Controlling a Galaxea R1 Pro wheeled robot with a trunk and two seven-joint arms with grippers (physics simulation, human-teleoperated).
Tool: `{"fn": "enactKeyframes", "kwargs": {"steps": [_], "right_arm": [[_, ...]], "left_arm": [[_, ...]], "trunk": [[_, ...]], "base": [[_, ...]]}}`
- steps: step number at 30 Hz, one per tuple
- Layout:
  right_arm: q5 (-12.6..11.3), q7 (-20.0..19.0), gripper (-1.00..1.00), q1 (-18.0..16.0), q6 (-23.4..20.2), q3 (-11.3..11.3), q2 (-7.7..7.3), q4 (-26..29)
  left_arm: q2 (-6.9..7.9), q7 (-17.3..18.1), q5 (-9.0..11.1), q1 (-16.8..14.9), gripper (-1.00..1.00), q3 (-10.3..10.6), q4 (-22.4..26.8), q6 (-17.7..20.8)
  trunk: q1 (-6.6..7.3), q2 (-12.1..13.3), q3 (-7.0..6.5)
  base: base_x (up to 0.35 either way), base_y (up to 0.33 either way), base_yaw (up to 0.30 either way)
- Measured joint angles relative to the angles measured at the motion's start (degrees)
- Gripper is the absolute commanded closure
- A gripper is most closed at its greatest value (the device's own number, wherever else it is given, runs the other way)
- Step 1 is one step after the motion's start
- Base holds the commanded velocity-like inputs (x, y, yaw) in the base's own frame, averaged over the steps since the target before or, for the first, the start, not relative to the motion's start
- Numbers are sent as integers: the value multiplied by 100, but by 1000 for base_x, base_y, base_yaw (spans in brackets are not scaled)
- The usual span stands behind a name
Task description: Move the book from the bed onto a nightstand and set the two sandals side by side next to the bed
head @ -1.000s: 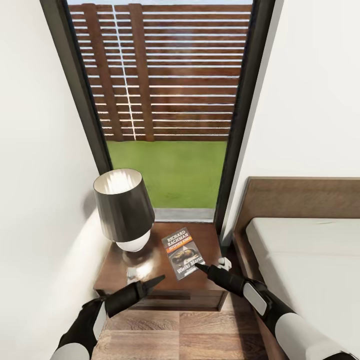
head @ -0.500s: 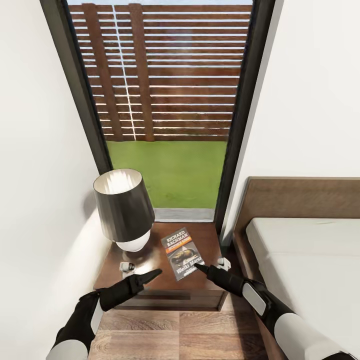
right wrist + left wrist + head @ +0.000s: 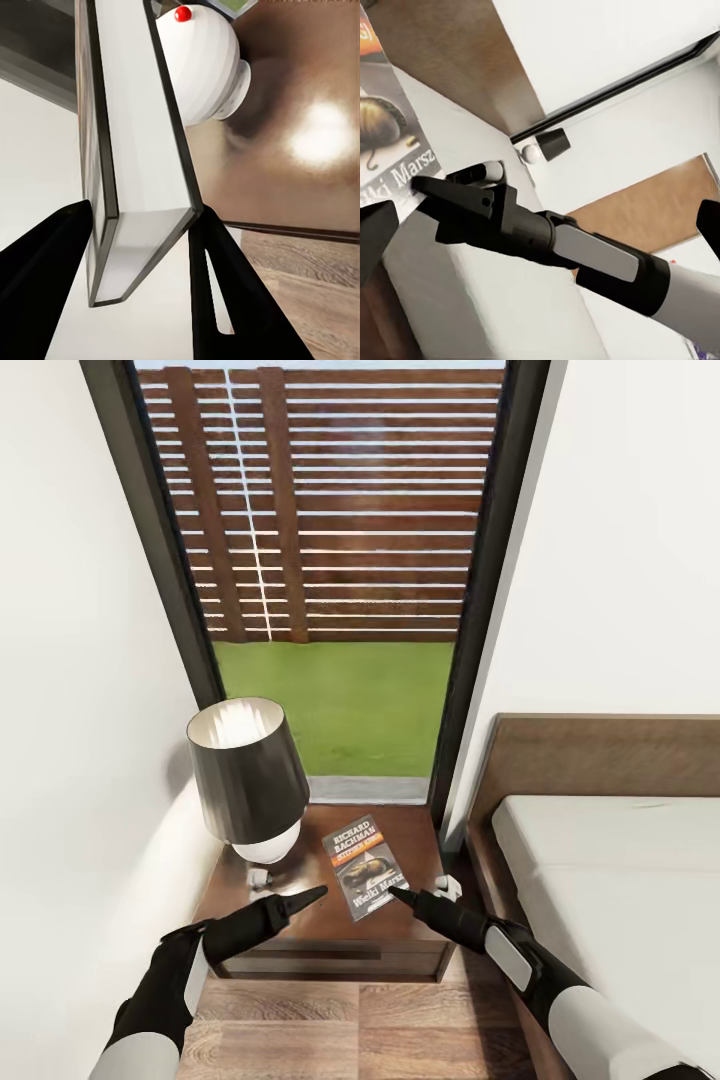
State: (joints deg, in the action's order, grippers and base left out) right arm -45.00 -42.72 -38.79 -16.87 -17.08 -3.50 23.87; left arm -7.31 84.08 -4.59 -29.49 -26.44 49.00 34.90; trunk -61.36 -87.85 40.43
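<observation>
Dark brown and glossy, the nightstand (image 3: 410, 840) stands between the white wall and the bed (image 3: 600, 900), below a tall dark-framed window (image 3: 330, 560) looking onto grass and a slatted fence. In the air above its top is the book (image 3: 366, 865) — cover up, white lettering and orange band legible — just beside the white base of the black-shaded lamp (image 3: 250, 780). The right gripper (image 3: 405, 895) reaches in from the bed side, its fingers clamped on the book's near corner; the right wrist view shows the book's edge (image 3: 142, 217) between the two dark fingers. The left gripper (image 3: 305, 898) hovers over the nightstand's front edge, near the book but apart from it — whether its fingers are spread or closed I cannot tell.
</observation>
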Motion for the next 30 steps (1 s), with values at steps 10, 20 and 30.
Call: {"fn": "enactKeyframes", "kwargs": {"steps": [10, 20, 30], "right_arm": [[1, 0, 100, 0, 26, 0, 3, 0], [5, 1, 100, 2, 32, -1, 1, -1], [7, 1, 100, 3, 30, -2, -2, -1]], "left_arm": [[-1, -372, 22, -3, -100, 0, -1, 1], [-8, -494, 20, -3, -100, 9, -9, 1], [-16, -712, 37, -5, -100, 18, -10, 1]], "trunk": [[0, 0, 0], [-87, -159, 71], [-307, -560, 251]], "base": [[9, 0, 0], [0, 0, 0], [0, 0, 0]]}}
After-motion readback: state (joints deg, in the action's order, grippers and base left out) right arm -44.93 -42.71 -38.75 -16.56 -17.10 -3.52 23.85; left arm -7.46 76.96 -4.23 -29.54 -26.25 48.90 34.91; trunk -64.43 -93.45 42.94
